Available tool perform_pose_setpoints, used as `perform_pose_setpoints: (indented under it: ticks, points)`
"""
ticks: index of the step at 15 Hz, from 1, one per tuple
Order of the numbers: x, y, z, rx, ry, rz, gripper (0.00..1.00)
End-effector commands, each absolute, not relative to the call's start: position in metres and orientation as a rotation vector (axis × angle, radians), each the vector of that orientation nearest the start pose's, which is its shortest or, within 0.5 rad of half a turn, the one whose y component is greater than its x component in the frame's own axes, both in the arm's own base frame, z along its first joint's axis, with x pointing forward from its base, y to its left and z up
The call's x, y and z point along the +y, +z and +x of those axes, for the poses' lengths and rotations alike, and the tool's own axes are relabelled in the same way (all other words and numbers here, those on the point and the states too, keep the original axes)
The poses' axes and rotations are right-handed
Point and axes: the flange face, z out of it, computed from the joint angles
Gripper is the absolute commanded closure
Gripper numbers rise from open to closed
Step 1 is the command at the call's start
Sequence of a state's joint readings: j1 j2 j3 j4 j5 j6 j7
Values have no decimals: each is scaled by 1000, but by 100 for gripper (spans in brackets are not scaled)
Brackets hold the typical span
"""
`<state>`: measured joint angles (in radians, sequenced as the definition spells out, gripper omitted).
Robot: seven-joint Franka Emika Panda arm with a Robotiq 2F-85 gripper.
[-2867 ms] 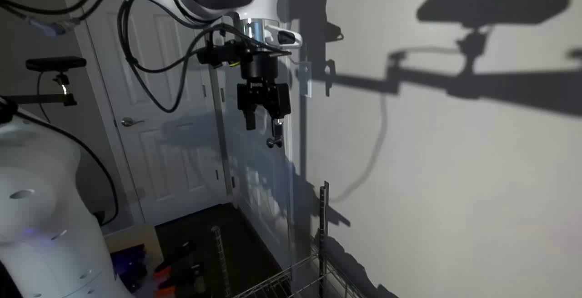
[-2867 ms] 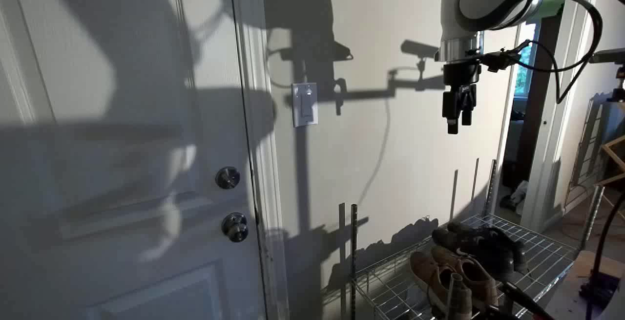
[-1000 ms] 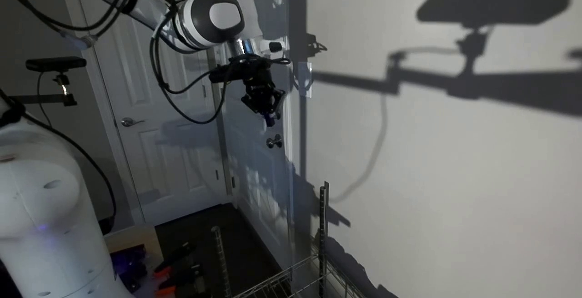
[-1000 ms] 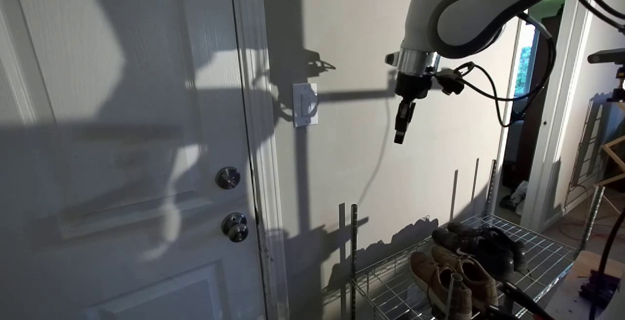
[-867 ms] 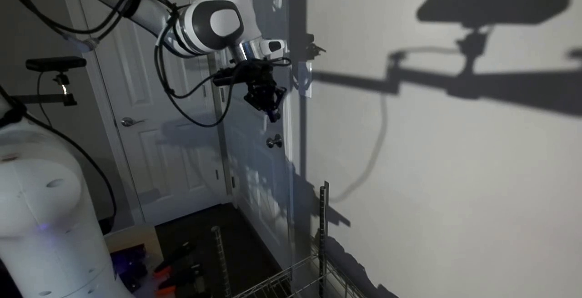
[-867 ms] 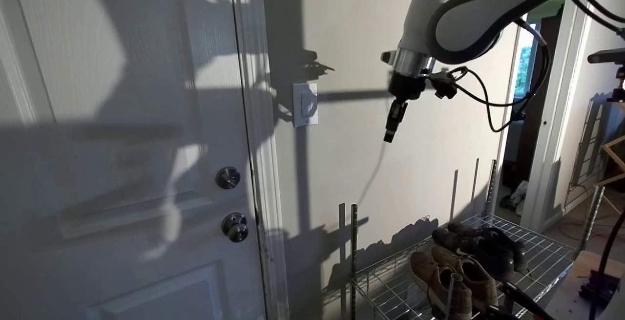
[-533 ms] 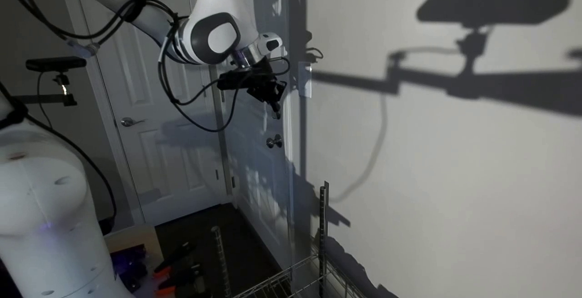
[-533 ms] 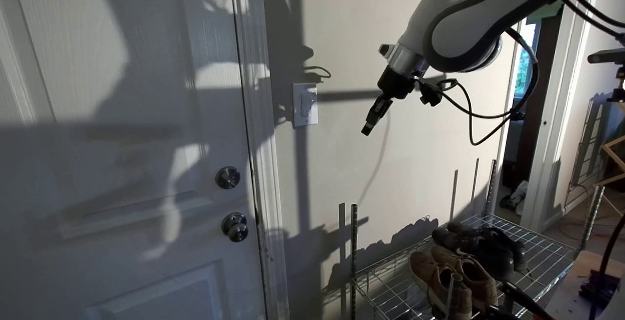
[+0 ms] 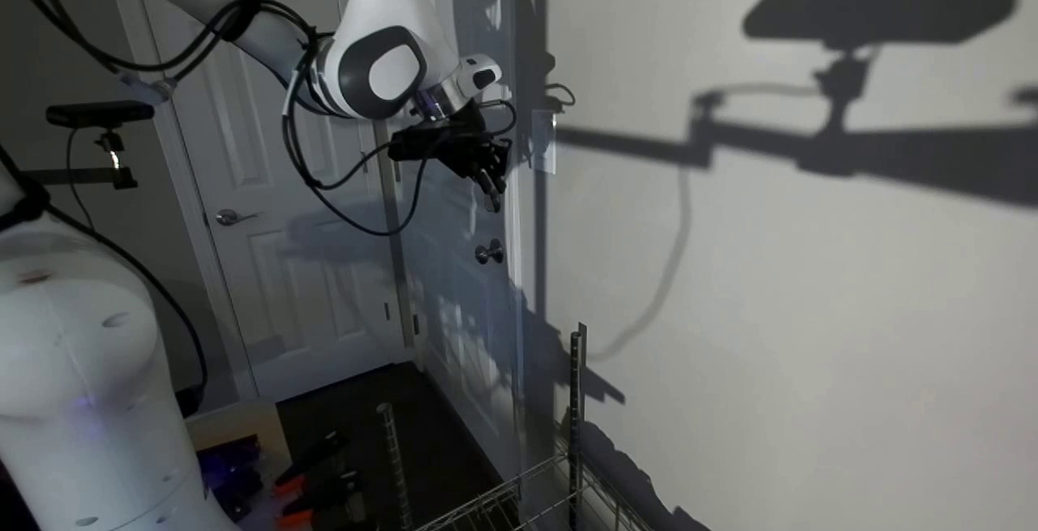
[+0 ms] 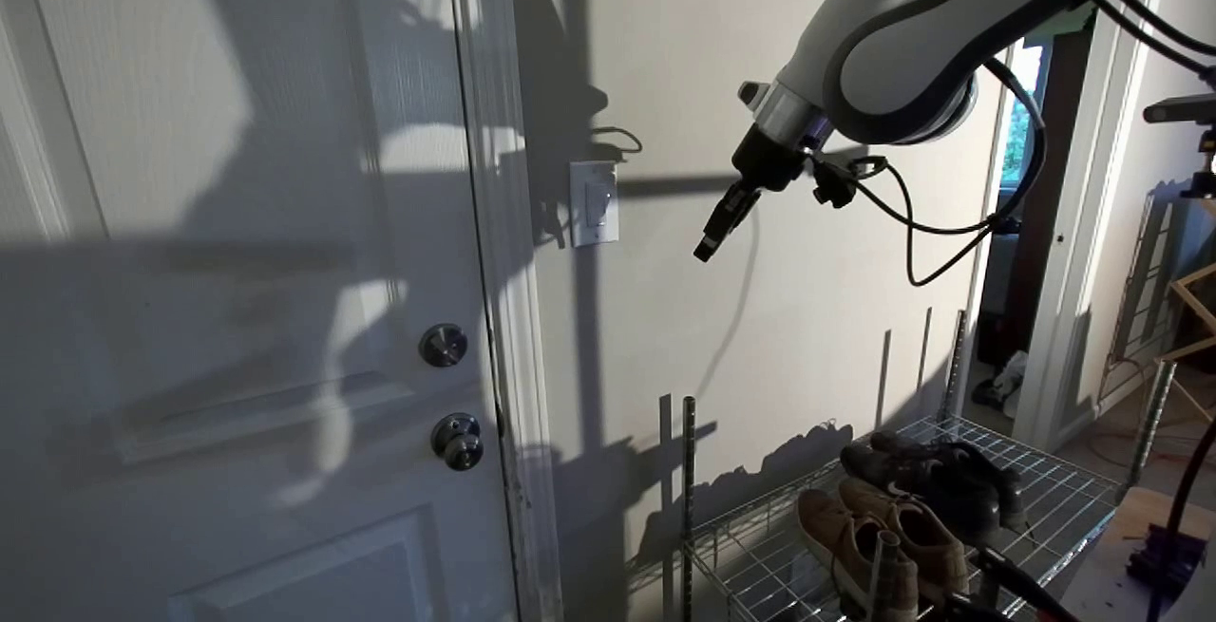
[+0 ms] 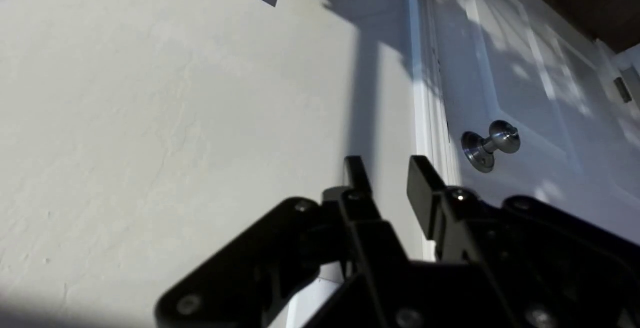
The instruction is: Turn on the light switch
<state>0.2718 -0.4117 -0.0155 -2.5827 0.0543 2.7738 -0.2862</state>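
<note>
Compared with about three seconds ago, the white robot arm (image 10: 883,66) has travelled along the wall toward a white panel door (image 10: 266,337), and its wrist has turned from pointing straight down to a slant. Largest of all is the pale wall (image 10: 826,299), crossed by dark shadows. Beside it, in an exterior view, stands the door in its white door frame (image 10: 518,337). Below the arm, next to the wall, is a metal wire shelving rack (image 10: 1059,494) bearing a pair of brown shoes (image 10: 936,556) and, just behind them, a pair of black sneakers (image 10: 936,489). At the arm's end, the black two-fingered gripper (image 11: 388,172) angles downward and toward the door; its fingers are parted by a moderate gap, gripping nothing, and the wrist view shows wall and white trim through that space. Mounted on the wall between the door frame and the gripper is the white light switch (image 10: 596,204), partly in shadow and somewhat higher than the fingertips; bare wall separates them, so they are apart. Whether it is on or off cannot be told. Smallest are the door's round metal doorknob (image 10: 460,443) and, above it, a deadbolt (image 10: 443,345).
</note>
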Motion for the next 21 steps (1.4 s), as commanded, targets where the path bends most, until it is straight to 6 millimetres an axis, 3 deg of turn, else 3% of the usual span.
perform_pose_setpoints:
  ticks: [1,4,5,8,11,16,21]
  points:
    - [111,469,432,-730,-924,-2880,71]
    - [111,469,432,-730,-924,-2880,67]
    - [111,467,433,-744,-928,-2864,87]
    - [123,458,439,-777,-961,-2807,95]
    - [144,452,448,-781,-1162,-2677,100]
    - [174,469,445,-726,-1394,-2496,95]
    - [166,480,451,-719,-1532,-2380,96]
